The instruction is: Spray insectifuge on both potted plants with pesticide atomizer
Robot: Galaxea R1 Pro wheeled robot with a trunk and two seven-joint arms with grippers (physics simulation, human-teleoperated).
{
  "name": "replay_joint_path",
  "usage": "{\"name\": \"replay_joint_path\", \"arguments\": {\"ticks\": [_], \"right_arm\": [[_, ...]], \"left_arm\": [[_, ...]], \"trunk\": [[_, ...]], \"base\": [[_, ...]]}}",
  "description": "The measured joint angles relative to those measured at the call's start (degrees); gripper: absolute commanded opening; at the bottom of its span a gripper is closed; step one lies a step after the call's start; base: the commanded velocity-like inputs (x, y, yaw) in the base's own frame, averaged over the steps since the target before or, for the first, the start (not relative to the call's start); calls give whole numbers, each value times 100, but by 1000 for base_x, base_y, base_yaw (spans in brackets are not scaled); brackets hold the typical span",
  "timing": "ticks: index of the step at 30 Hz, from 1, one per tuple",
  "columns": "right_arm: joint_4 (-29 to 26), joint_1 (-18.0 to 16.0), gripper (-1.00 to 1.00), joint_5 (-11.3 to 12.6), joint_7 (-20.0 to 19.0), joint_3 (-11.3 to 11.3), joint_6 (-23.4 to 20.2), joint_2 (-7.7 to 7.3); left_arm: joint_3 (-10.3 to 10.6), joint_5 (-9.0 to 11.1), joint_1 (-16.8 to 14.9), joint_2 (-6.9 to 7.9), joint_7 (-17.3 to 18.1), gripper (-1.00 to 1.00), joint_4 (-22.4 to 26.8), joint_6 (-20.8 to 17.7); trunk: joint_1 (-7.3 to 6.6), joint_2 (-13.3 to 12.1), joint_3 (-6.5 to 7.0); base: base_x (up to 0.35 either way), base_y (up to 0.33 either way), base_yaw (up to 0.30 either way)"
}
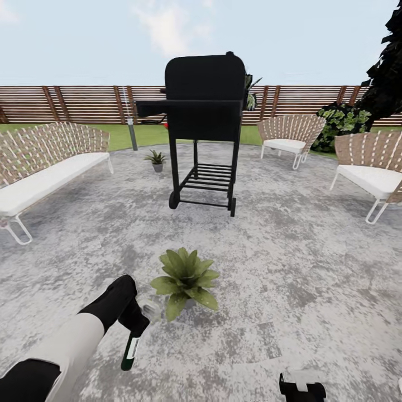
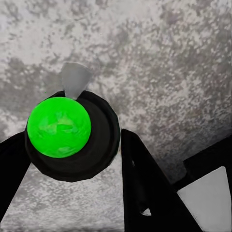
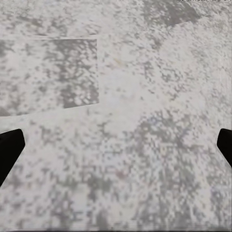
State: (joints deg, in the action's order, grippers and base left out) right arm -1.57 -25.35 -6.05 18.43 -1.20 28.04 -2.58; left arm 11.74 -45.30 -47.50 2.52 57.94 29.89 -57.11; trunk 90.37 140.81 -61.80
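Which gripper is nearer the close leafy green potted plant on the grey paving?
Left. The left gripper, holding the dark atomizer bottle, sits right beside the near potted plant; the right gripper is farther off.

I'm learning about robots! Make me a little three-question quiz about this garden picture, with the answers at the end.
1. True or false: the left gripper holds the pesticide atomizer.
2. Which stands closer to the robot: A) the near potted plant beside the left arm, B) the far potted plant by the black grill?
3. Fill in: the ground under both plants is grey ____ paving.

Key:
1. True. The bottle hangs from the closed fingers.
2. A.
3. Speckled (mottled).
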Motion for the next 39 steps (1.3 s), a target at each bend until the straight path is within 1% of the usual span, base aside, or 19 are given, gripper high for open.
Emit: {"name": "replay_joint_path", "arguments": {"ticks": [3, 10, 12, 13, 16, 22, 25, 27, 28, 29, 32, 33, 35, 39], "right_arm": [[1, -1, 100, -1, -4, -1, 1, -5], [2, -2, 100, 3, 7, 4, 3, -4], [2, -2, 100, 5, 5, 5, 3, 0], [1, -1, 100, 6, 4, 3, 3, 1], [0, 0, 100, 6, 3, 1, 3, 2], [2, -1, 100, 7, 2, 1, 3, 3], [2, -2, 100, 7, 2, -1, 3, 3], [2, -2, 100, 7, 2, -2, 3, 3], [2, -2, 100, 7, 2, -2, 3, 3], [2, -2, 100, 7, 2, -2, 3, 6], [2, -2, 100, 5, 2, -1, 3, 10], [2, -2, 100, 6, 2, -1, 3, 11], [2, -2, 100, 7, 2, -2, 3, 12], [2, -2, 100, 5, 3, -2, 3, 12]], "left_arm": [[-6, 16, 171, -19, -65, -100, 4, 17], [-25, 81, 219, -75, -70, -100, -2, 17], [-34, 76, 236, -62, -70, -100, -3, 19], [-49, 60, 324, -53, -79, -100, 10, 18], [-73, 56, 405, -39, -86, -100, 66, 16], [-72, 54, 432, -37, -92, -100, 94, 0], [-79, 25, 447, 4, -178, -100, 65, 7], [-193, 29, 452, 56, -445, -100, 38, 10], [-313, 26, 453, 69, -626, -100, 32, 15], [-408, 46, 453, 71, -735, -100, 29, 7], [-592, 68, 460, 58, -928, -100, 8, 8], [-637, 99, 467, 30, -970, -100, 2, 8], [-659, 132, 470, -41, -992, -100, 0, 7], [-650, 138, 472, -296, -1000, -100, 29, 8]], "trunk": [[0, 0, 0], [0, 0, 1], [0, 0, 1], [0, 0, 0], [0, 0, 0], [0, 0, 1], [0, 0, 1], [0, 0, 1], [0, 0, 1], [0, 0, 1], [0, 0, 0], [0, 0, 0], [0, 0, 0], [0, 0, 0]], "base": [[58, 179, 0], [5, 16, 0], [0, 1, -84], [0, 0, -195], [0, 0, -244], [0, 0, -122], [0, 0, -10], [0, 0, -2], [0, 0, -1], [0, 0, 0], [0, 0, 0], [0, 0, 0], [0, 0, 0], [0, 0, 0]]}}
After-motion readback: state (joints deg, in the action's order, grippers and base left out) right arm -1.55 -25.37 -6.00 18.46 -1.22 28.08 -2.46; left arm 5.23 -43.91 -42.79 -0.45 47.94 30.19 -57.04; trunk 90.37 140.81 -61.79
